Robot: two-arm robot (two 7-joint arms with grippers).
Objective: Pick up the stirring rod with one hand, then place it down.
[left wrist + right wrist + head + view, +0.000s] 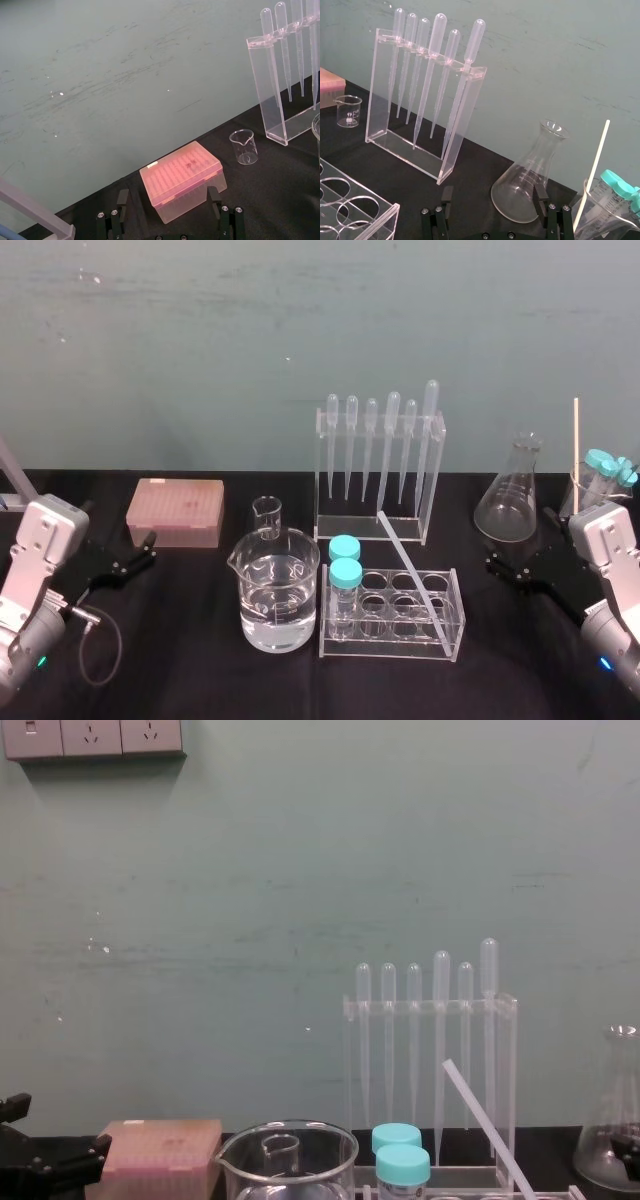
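Your stirring rod [413, 565] lies slanted across the test tube rack [458, 612], chest view shows it tilted up before the pipette stand [509, 1060], wrist views show left gripper [168, 197] and right gripper [493, 195] fingers apart, low by the table's [180, 665] side edges, pink box and conical flask up front.

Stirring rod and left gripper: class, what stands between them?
In the head view, a big beaker of clear liquid and two blue-capped tubes in the rack stand between the left gripper and the stirring rod.
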